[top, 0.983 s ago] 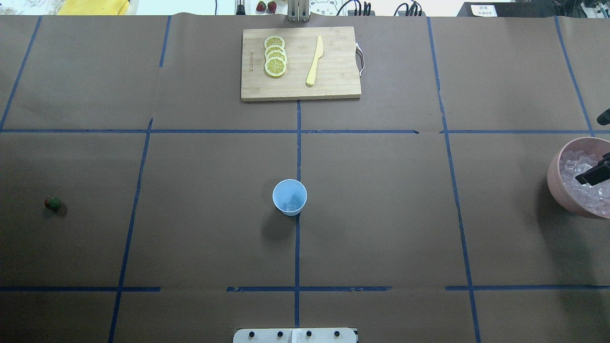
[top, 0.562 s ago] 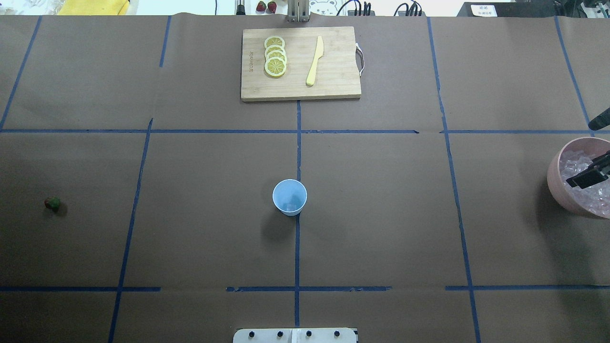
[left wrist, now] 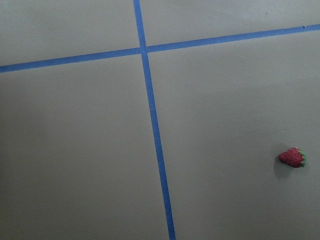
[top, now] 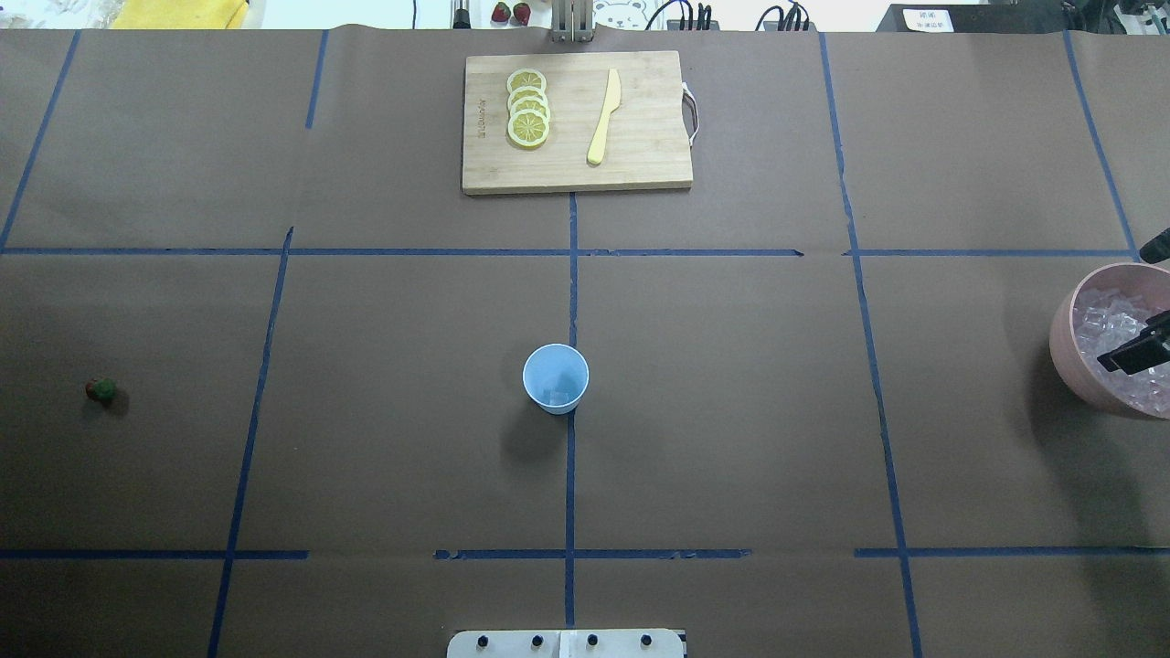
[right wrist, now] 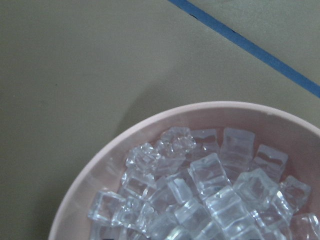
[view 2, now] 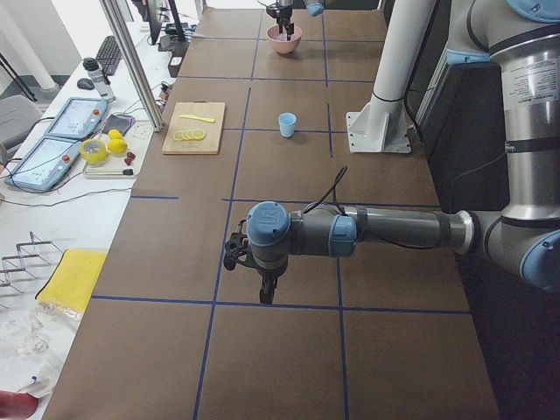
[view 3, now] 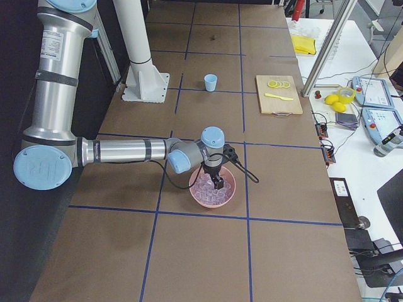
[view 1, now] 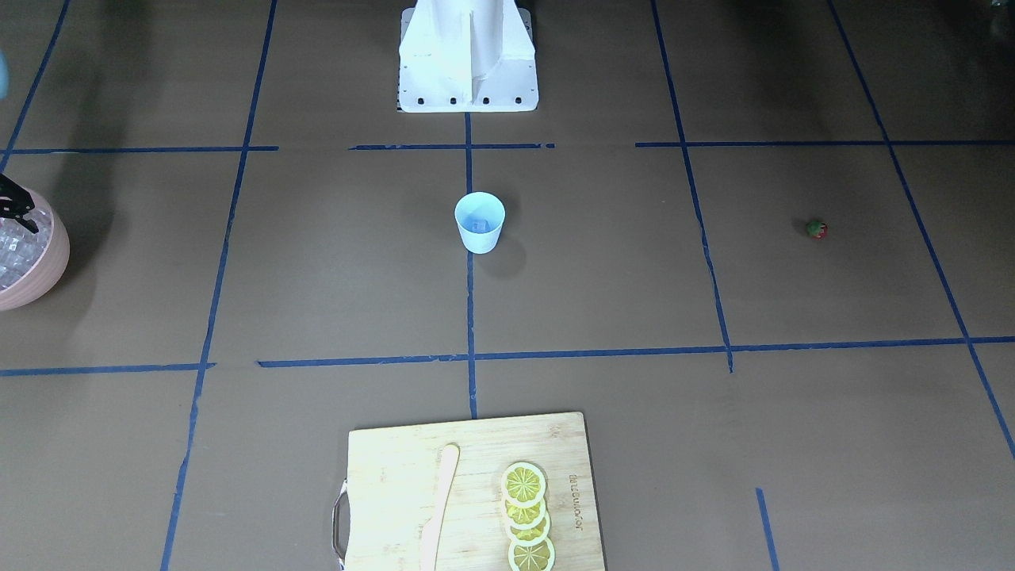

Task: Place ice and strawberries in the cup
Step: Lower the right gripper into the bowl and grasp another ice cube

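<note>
The pale blue cup (top: 556, 378) stands upright at the table's middle with one ice cube (view 1: 478, 226) at its bottom. More ice (right wrist: 210, 190) fills the pink bowl (top: 1065, 352) at the right edge. My right gripper (top: 1133, 352) hangs over that ice, mostly cut off by the frame, so I cannot tell its state. The strawberry (top: 101, 391) lies alone on the far left; in the left wrist view the strawberry (left wrist: 292, 157) sits at the right edge. My left gripper (view 2: 267, 296) points down above the table and shows only in the exterior left view, so I cannot tell its state.
A wooden cutting board (top: 640, 164) with lemon slices (top: 528, 108) and a yellow knife (top: 604, 117) lies at the far middle. The robot's white base (view 1: 468, 55) stands at the near middle edge. Blue tape lines cross the brown table cover.
The right gripper's tip has shifted slightly over the bowl, first a little left, then back right and nearer the robot's side. Cup and strawberry have not moved.
</note>
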Available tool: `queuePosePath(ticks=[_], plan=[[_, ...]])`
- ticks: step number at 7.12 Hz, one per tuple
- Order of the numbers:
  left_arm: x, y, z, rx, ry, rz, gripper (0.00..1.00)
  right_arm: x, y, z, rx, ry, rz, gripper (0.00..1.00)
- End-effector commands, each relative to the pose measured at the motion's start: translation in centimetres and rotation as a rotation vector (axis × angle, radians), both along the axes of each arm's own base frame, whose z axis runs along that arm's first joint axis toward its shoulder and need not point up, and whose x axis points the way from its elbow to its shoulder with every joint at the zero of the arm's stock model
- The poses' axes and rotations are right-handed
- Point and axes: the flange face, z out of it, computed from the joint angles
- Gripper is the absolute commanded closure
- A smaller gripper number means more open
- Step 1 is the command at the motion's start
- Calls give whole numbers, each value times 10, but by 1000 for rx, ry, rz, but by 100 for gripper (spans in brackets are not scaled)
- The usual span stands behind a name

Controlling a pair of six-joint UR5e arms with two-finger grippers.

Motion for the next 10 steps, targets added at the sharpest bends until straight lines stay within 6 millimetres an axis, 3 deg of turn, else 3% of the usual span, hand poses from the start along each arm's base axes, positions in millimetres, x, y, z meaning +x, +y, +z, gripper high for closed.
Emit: queuePosePath(ticks=[1, 2, 3, 6, 8, 10], plan=[[0, 0, -1, 2, 0, 0, 0, 2, 2, 1, -1, 2, 1, 27], [0, 0, 0, 0, 0, 0, 0, 2, 2, 1, -1, 2, 1, 72], [0, 0, -1, 2, 0, 1, 0, 2, 2, 0, 0, 0, 0, 84], [0, 0, -1, 2, 0, 1, 0, 4, 3, -14, 11, -20, 3, 89], [0, 0, -1, 1, 0, -1, 0, 29, -2, -36, 5, -47, 63, 92], [0, 0, -1, 1, 0, -1, 0, 31, -11, -90, -99, -66, 187, 93]])
